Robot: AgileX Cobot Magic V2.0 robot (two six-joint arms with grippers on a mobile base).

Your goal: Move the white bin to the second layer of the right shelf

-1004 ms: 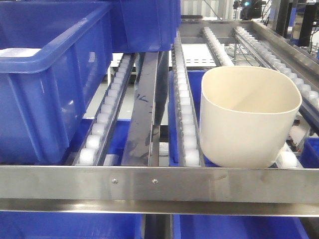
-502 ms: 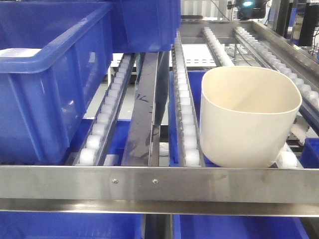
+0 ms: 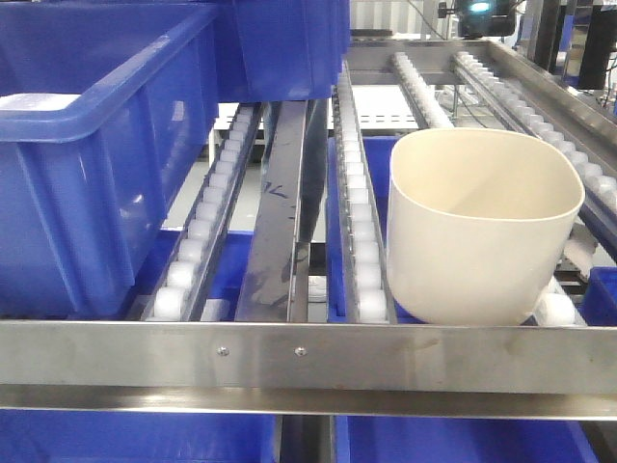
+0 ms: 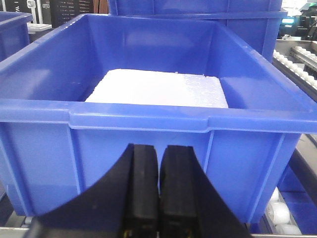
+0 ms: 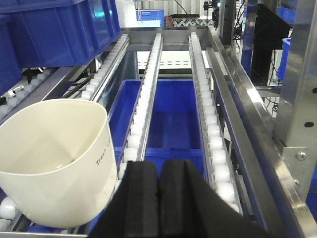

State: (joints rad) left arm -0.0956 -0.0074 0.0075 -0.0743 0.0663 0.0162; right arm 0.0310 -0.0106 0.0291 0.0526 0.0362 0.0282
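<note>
The right tool (image 5: 159, 198) sits w/ its two black fingers pressed together, nothing between them, just right of the white bin (image 5: 54, 158) and not touching it. The left tool (image 4: 159, 193) is likewise pinched closed and empty, parked just near of a blue crate (image 4: 148, 134) that holds a white foam slab (image 4: 158, 88).

Changes over the last sec: very little. In the front view the bin (image 3: 482, 227) stands upright at the near end of the right lane, same spot and same lean as a sec ago, base on the white rollers (image 3: 359, 203) and right behind the steel front rail (image 3: 308, 357). A small dark-and-white shape that showed low at the bin's right side a sec ago is gone from there; only background bits at top right shifted otherwise.

Reading: the bin looks released and settled on the roller shelf level (image 5: 208, 124), w/ the right arm apparently backed off. If this is the right shelf's second layer, the job is prob. done or nearly so. Main risk is the bin creeping on the rollers, but the rail blocks the near side.
</note>
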